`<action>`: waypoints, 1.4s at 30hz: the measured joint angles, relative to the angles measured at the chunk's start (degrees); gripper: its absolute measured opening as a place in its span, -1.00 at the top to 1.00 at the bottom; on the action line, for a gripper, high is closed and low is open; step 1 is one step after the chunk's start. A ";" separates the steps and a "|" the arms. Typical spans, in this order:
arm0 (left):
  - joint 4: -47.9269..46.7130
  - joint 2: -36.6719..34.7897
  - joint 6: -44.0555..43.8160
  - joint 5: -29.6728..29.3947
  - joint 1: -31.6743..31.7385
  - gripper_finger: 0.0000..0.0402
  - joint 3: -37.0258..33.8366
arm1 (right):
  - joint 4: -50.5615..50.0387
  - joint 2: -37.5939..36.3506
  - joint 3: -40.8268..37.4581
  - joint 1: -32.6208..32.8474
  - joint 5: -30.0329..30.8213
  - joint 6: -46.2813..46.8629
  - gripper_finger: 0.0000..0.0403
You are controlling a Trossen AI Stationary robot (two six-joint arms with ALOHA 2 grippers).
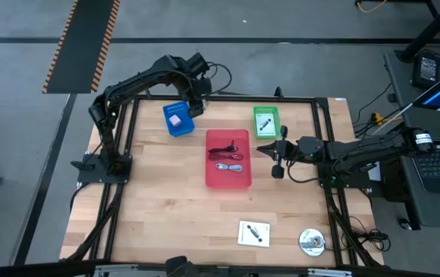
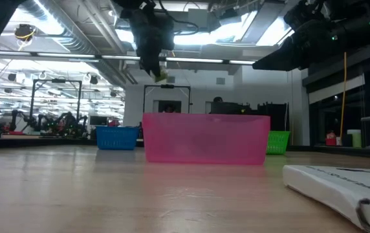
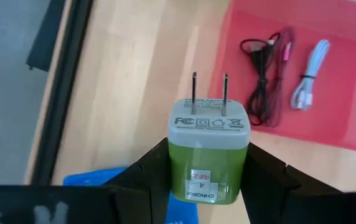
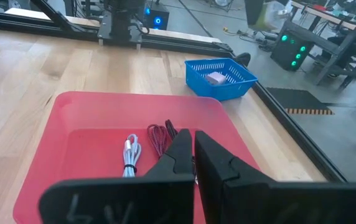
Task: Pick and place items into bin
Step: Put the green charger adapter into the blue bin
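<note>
The white card with black part and the silver disc lie on the near part of the table, well apart from all 3 trays and both arms; the card's edge fills the near corner of the low view.

Farther in sits the red tray, holding 1 black coiled cable, 1 reddish coiled cable and 1 white coiled cable. The right gripper hangs just beside that tray's right edge, its fingers pressed together with nothing between them, waiting.

Farthest, the left gripper is raised above the blue tray and clamped on 1 green-and-white plug adapter, prongs pointing away from the wrist. The blue tray already holds 1 pink block; the green tray at the far right holds 1 small item I cannot make out.

The step in hand looks like carrying the adapter to a tray, though which tray I cannot tell. To do it well, keep the squeeze steady on the adapter's flat sides, centre it over the chosen tray clear of the rim, lower until it is close to the floor, then let go so it does not bounce out

Count: 3 trays, 3 cables, 1 adapter, 1 block, 1 card, 1 disc
</note>
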 joint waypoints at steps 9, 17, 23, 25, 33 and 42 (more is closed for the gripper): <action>11.08 -11.59 -3.45 3.93 0.03 0.29 -19.25 | -0.20 0.01 0.00 0.00 0.00 0.02 1.00; 29.27 -27.91 -5.72 1.48 0.01 0.29 -38.89 | -0.12 0.01 0.00 0.00 -0.02 0.02 1.00; 38.01 -34.48 -4.47 1.46 0.31 0.29 -48.68 | -0.11 0.01 0.00 0.00 -0.01 0.02 1.00; 39.26 -35.55 -3.87 1.30 0.87 0.29 -50.93 | -0.09 0.01 0.00 0.00 -0.02 0.02 1.00; 41.51 -36.24 -4.15 -6.25 4.09 0.29 -55.21 | -0.09 0.01 0.00 0.00 -0.01 0.02 1.00; 41.54 -36.11 -6.07 -6.92 7.04 0.29 -55.31 | -0.09 0.01 0.00 0.00 -0.02 0.02 1.00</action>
